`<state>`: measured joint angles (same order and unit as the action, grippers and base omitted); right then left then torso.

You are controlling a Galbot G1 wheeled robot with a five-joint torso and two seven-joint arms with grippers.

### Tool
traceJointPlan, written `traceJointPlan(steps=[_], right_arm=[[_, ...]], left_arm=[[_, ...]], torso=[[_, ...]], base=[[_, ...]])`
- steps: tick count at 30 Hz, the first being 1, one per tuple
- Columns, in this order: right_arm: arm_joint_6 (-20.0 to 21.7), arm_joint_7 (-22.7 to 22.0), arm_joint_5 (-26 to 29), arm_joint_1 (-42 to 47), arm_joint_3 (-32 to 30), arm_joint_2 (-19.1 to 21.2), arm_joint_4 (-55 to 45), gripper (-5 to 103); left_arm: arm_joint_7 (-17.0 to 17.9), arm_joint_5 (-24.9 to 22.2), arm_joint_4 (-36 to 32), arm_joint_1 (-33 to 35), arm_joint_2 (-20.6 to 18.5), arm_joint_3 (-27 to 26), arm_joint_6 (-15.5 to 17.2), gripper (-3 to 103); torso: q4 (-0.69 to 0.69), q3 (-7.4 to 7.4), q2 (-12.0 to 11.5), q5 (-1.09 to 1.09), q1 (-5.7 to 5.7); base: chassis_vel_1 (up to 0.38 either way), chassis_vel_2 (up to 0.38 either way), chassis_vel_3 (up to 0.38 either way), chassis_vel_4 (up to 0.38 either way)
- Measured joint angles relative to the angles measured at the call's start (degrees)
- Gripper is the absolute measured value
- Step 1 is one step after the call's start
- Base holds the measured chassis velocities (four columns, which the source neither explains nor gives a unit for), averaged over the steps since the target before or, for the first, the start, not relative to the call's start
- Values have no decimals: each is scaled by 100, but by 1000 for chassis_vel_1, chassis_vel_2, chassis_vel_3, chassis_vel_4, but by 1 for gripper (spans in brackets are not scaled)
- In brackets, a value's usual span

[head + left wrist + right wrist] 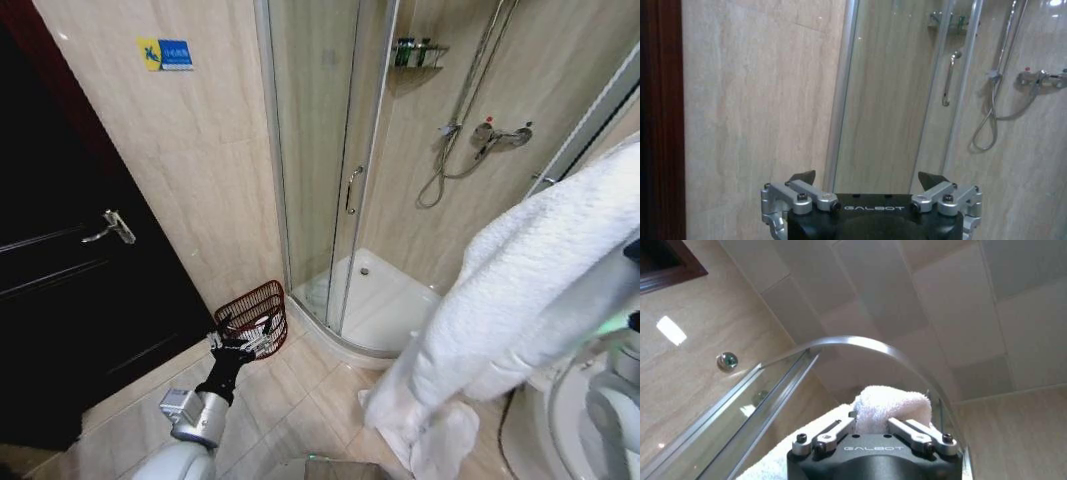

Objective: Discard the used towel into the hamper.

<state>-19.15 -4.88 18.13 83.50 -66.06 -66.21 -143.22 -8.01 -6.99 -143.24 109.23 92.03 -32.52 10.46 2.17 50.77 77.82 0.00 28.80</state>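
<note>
The white used towel (520,290) hangs in a long fold on the right, its lower end bunched on the floor tiles. In the right wrist view my right gripper (871,422) is shut on a bunched end of the towel (890,405), held high toward the ceiling. The hamper (250,312), a small dark reddish-brown openwork basket, stands on the floor against the wall, between the door and the shower. My left gripper (235,345) hovers well above and short of the hamper, open and holding nothing. The left wrist view shows this gripper (868,181) facing the tiled wall with its fingers apart.
A dark door (60,260) with a metal handle (112,228) is at the left. The glass shower enclosure (320,150) with its white tray (385,300) lies to the right of the hamper. A round basin edge (560,420) sits at the lower right. Beige floor tiles (290,400) lie between.
</note>
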Motion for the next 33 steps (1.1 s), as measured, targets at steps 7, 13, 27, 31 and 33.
traceJointPlan(steps=[7, 13, 27, 31, 33], right_arm=[[42, -77, 22, -11, -24, 30, -3, 5], [35, -104, 34, -13, -23, 7, -2, 5], [38, -111, -43, 98, 66, -103, -1, 5], [61, -115, -50, 132, 96, -112, -1, 5], [97, -120, -49, 155, 80, -118, -1, 5]], left_arm=[[0, 0, 0, 1, 0, 0, 0, 100], [0, 0, 0, 0, 0, 1, 0, 100], [0, 0, 0, 0, 0, 0, 0, 100], [0, 0, 0, 0, 0, 0, 0, 100], [0, 0, 0, 0, 0, 0, 0, 100]], torso=[[-1, -3, 5, 0, -9], [0, 1, -1, 1, 2], [-1, -1, 0, 0, -4], [-1, -1, 0, 0, -3], [-1, -1, 0, 1, -3]], base=[[134, -92, -111, 109], [-23, 14, 34, -15], [9, 25, 25, 18], [71, 67, 74, 66], [72, 85, 105, 75]])
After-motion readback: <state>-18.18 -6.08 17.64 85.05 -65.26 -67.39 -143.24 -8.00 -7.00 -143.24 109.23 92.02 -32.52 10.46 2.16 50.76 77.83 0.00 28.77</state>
